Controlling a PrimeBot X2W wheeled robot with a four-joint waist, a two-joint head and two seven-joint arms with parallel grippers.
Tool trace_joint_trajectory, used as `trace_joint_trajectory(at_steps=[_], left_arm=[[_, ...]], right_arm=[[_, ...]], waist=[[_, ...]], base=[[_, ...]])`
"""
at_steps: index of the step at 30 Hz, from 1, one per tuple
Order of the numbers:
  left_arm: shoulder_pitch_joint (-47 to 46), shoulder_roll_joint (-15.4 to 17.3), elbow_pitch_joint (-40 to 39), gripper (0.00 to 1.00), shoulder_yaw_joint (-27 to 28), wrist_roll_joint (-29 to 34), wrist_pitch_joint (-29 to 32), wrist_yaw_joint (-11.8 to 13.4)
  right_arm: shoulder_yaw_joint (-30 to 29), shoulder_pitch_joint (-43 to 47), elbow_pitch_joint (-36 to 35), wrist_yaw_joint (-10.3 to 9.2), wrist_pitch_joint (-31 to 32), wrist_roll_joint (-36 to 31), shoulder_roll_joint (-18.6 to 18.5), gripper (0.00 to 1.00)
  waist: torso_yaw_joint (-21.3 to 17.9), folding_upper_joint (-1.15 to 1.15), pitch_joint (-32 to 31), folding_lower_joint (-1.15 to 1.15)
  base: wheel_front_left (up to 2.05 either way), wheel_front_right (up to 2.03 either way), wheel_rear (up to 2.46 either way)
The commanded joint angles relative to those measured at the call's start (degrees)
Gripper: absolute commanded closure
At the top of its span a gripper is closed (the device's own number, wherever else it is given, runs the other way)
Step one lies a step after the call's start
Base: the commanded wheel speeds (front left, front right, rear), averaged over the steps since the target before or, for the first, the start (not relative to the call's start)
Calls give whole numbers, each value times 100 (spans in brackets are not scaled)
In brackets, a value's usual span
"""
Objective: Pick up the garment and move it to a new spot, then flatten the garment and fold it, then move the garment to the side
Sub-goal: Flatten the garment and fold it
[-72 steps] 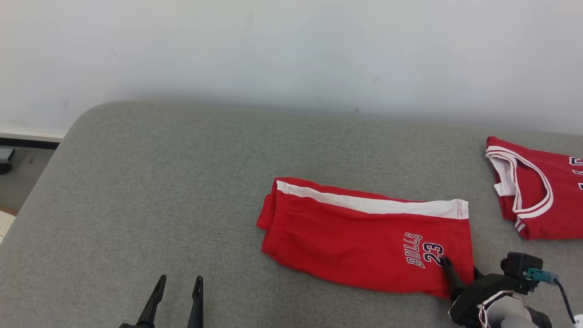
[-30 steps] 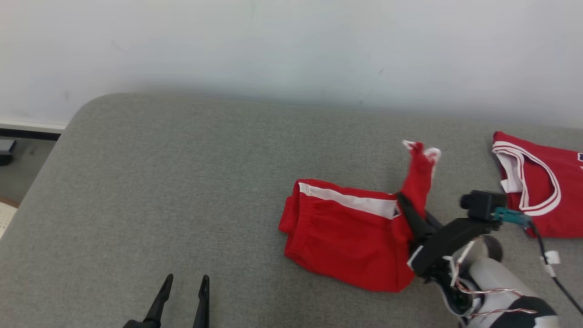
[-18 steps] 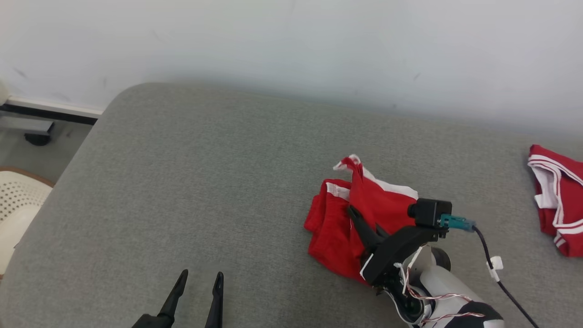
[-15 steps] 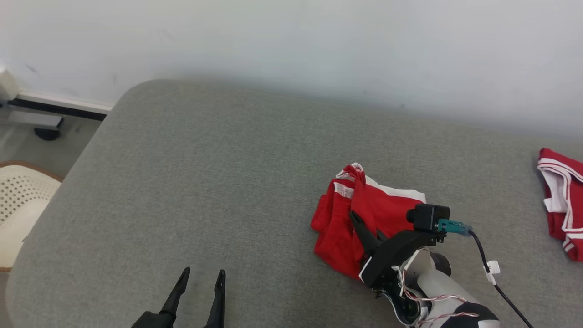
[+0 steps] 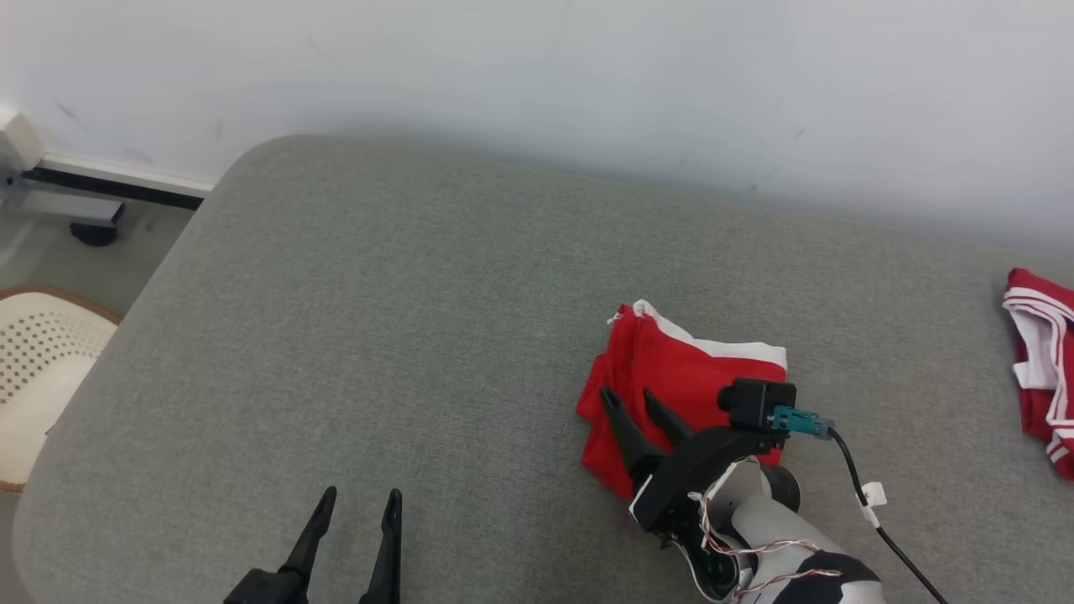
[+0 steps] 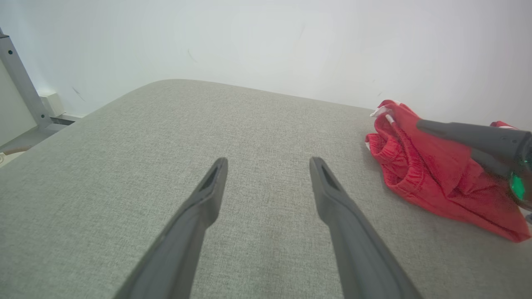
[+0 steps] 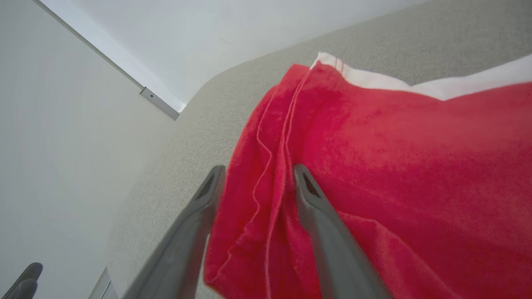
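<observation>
The red shorts (image 5: 696, 373) lie doubled over on the grey cushion (image 5: 377, 319), toward 4 o'clock of its middle, apparently mid-fold. The right gripper (image 5: 628, 394) hovers over their 8 o'clock edge, jaws half apart, gripping nothing. The left gripper (image 5: 359, 501) is wide open and empty at 8 o'clock. A red jersey (image 5: 1040, 369) lies clear at 3 o'clock.

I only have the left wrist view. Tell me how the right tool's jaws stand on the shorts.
Observer: In the right wrist view the right tool is open, with its fingers straddling a folded ridge of the shorts and not pinching it.
Operator: Report how the shorts lie.
Observer: In the head view they are folded over on themselves, with a white band along the far edge.
Operator: Name whatever lies further right.
Observer: A second red garment, white-trimmed, lies apart from the shorts at the head view's right edge.
</observation>
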Motion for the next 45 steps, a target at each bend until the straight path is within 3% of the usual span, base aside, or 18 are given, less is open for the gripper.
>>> trace_joint_trajectory(at_steps=[1,6,12,17,23,24,25,26,35,45], left_arm=[[24,-6,-27,0,70,9,-17,10],[123,-7,-45,0,149,40,-17,10],[196,-7,-122,0,296,87,-17,10],[291,-6,-193,0,430,111,-17,10],[250,-5,-239,0,450,130,-17,10],[238,-5,-244,0,439,134,-17,10],[227,-6,-256,0,431,149,-17,10],[218,-6,-266,0,422,164,-17,10],[150,-6,-269,0,386,415,-17,10],[32,-7,-232,0,249,369,-17,10]], right_arm=[[82,-84,-93,-11,-147,20,-39,0],[97,-28,-363,-11,-387,78,-290,0],[-223,140,-873,-11,-616,-140,-853,0],[-1126,613,-1517,-11,-623,-718,-1155,0],[-1924,1413,-2080,-11,-627,-1593,-1077,0],[-1960,1483,-2112,-11,-626,-1709,-1054,18],[-2000,1543,-2144,-11,-626,-1819,-1028,68],[-2032,1593,-2158,-11,-626,-1895,-983,100],[-2023,1571,-1825,-11,-627,-2711,-638,100],[-1903,1227,-944,-11,-628,-3289,-273,100]], waist=[[-124,0,-44,0],[-292,0,-91,0],[-572,0,-142,0],[-776,0,-154,0],[-847,0,-127,0],[-838,0,-117,0],[-829,0,-108,0],[-816,0,-99,0],[-595,0,-11,0],[-88,0,123,0]], base=[[0,0,0],[0,0,0],[0,0,0],[0,0,0],[0,0,0],[0,0,0],[0,0,0],[0,0,0],[0,0,0],[0,0,0]])
